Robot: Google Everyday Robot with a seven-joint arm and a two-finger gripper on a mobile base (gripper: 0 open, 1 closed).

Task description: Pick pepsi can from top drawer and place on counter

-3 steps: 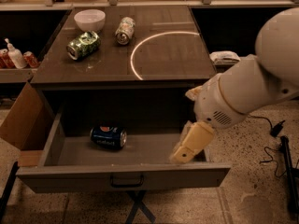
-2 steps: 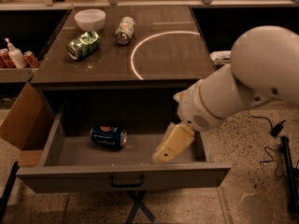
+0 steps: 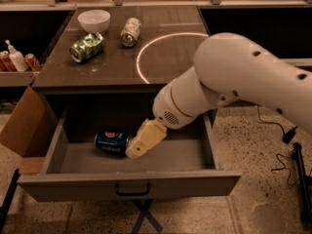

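The gripper (image 3: pixel 133 151) is down inside the open top drawer (image 3: pixel 131 183), its tip at the right end of the pepsi can (image 3: pixel 111 143) and seemingly touching it. Whether it is spread or closed cannot be told. The pepsi can lies on its side on the drawer floor, left of centre. On the bench (image 3: pixel 165 65) above lie a green patterned can (image 3: pixel 87 47) and a pale can (image 3: pixel 130 31), with a white bowl (image 3: pixel 93 20) between them at the back.

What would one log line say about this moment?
phase: reach | gripper: inside top drawer | pepsi can: lying on side, beside gripper
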